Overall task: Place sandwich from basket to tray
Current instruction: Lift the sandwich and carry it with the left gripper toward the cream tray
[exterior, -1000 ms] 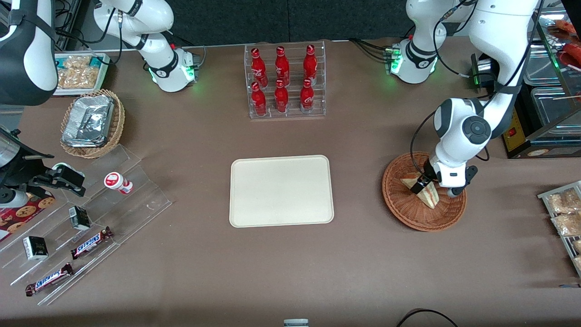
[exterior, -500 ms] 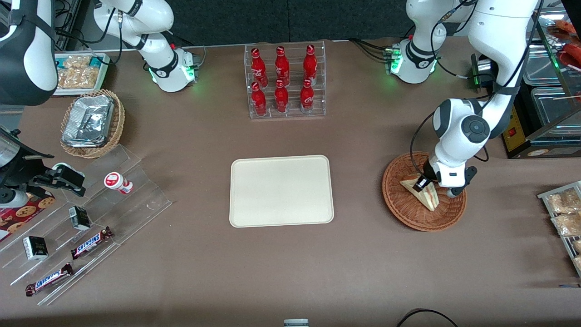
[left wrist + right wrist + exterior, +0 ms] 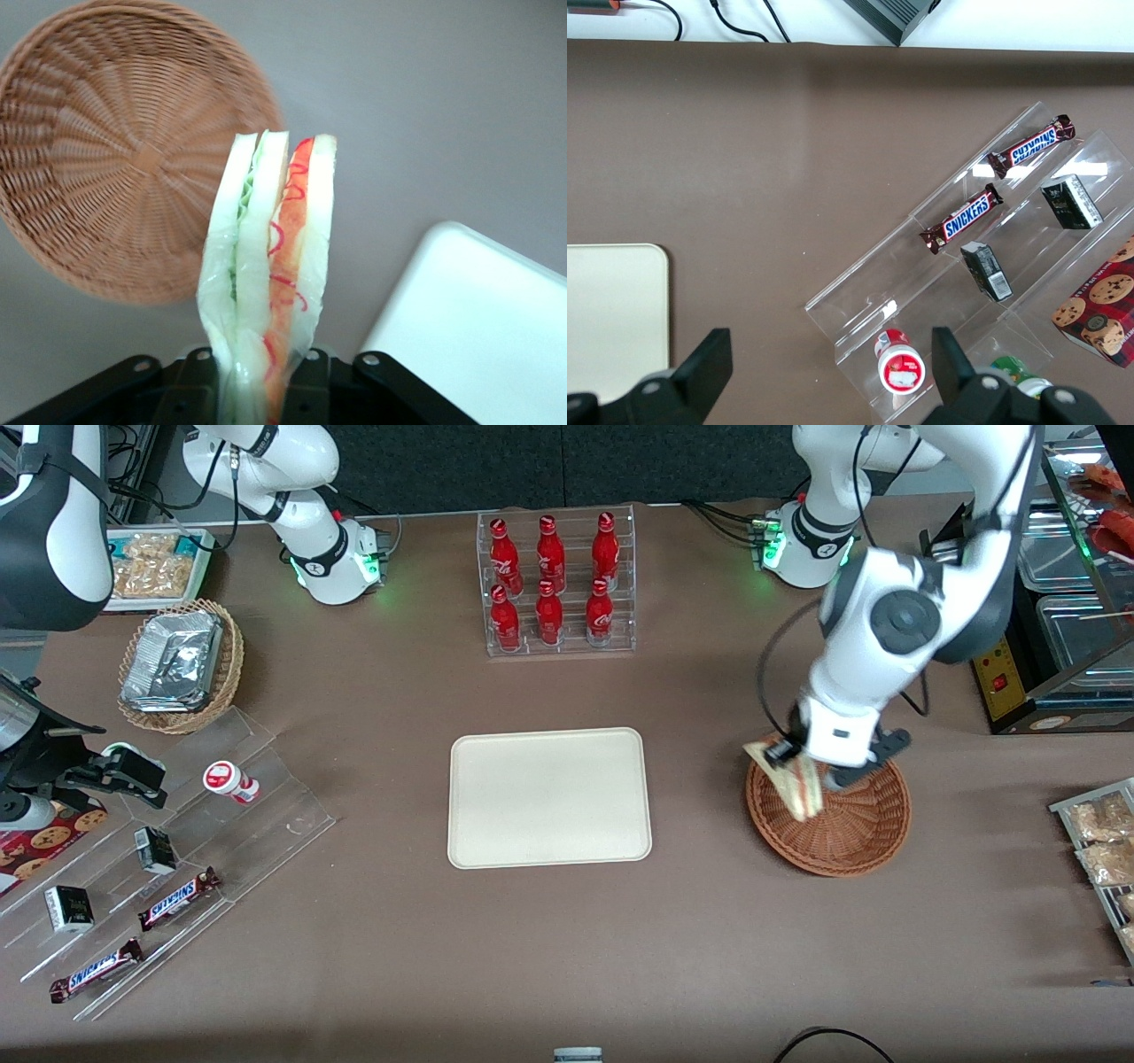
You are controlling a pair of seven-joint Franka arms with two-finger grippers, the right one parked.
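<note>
Above basket [image 3: 829,824] rim: gripper [image 3: 791,766] has lifted sandwich [image 3: 794,782] clear, fingers clamped on it. Pick done; carry to tray [image 3: 549,797] remains, approx. half complete.

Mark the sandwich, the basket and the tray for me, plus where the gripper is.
sandwich [image 3: 270,266], left wrist view, cut edge with filling.
basket [image 3: 850,833], front view, bare woven floor.
tray [image 3: 549,797], front view, bare middle.
gripper [image 3: 802,766], front view, shut on the sandwich above the basket's rim.
</note>
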